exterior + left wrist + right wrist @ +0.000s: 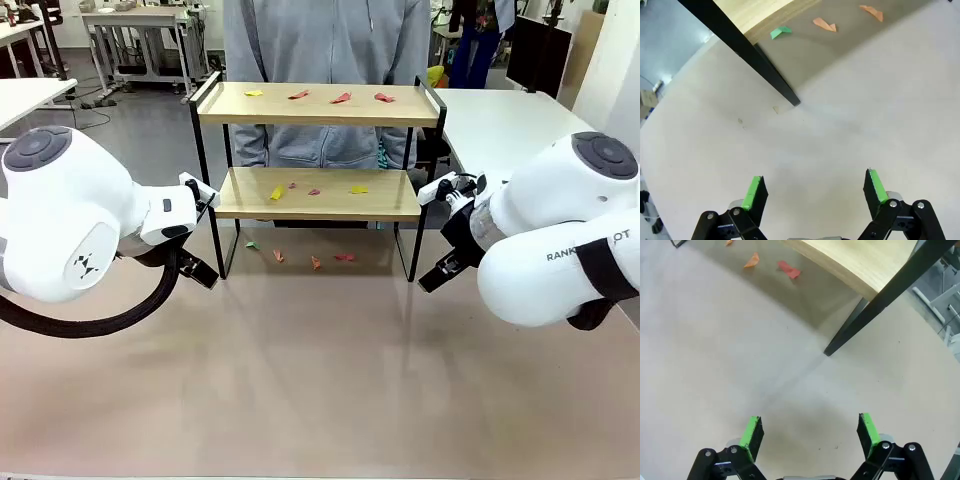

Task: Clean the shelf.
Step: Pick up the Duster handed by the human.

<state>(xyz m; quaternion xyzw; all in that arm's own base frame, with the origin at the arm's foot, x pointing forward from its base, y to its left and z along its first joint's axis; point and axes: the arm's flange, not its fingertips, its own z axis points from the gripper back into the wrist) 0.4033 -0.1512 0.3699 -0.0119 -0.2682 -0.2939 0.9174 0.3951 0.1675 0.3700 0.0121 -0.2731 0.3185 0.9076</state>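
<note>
Left hand and right hand spread wide, empty; shelf cut off at wrist-view edges.

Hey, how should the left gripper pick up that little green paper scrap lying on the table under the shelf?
Pinch the green scrap across its raised fold, likely the only part standing off the table. Come in low from the front, just past the shelf's left front leg: the lower board overhangs it, blocking a straight-down reach.
</note>
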